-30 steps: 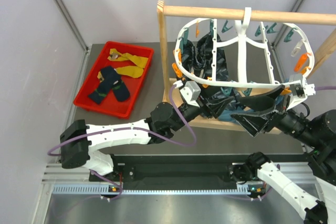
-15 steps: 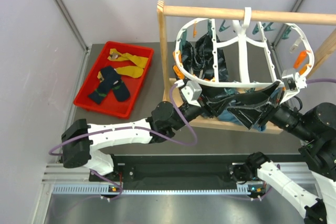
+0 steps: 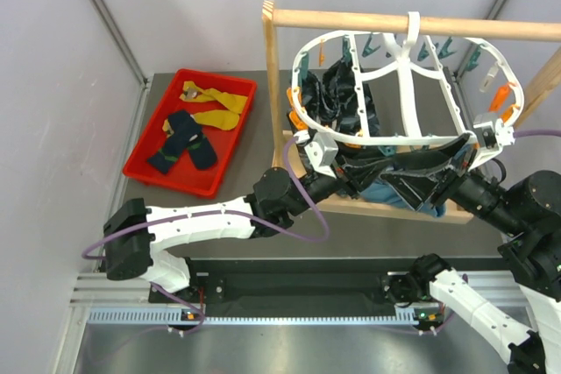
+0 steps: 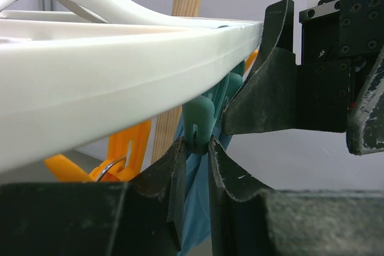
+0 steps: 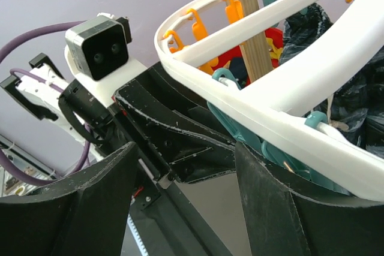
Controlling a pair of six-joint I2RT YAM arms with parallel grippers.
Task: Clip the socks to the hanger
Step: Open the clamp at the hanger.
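Note:
The white hanger (image 3: 405,76) hangs from the wooden rod, with orange and teal pegs along its rim. Under the hanger's near rim, my left gripper (image 3: 375,174) is shut on a teal clip peg (image 4: 198,123), its tips (image 4: 196,145) pinching the peg from both sides. A teal-blue cloth (image 4: 196,208) hangs down between its fingers. My right gripper (image 3: 410,183) faces it from the right. It stands open (image 5: 186,148), with the hanger rim (image 5: 264,121) passing over its right finger. The navy socks (image 3: 180,142) and yellow socks (image 3: 215,108) lie in the red tray (image 3: 149,166).
A wooden rack carries the hanger: a top rod (image 3: 351,20), a left post (image 3: 273,85) and a base bar (image 3: 351,208). A dark patterned cloth (image 3: 337,98) hangs from the hanger's left side. The red tray sits at the table's left.
My left gripper's jaws have closed onto the teal peg. My right gripper has moved only slightly, narrowing a little. The hanger has shifted slightly.

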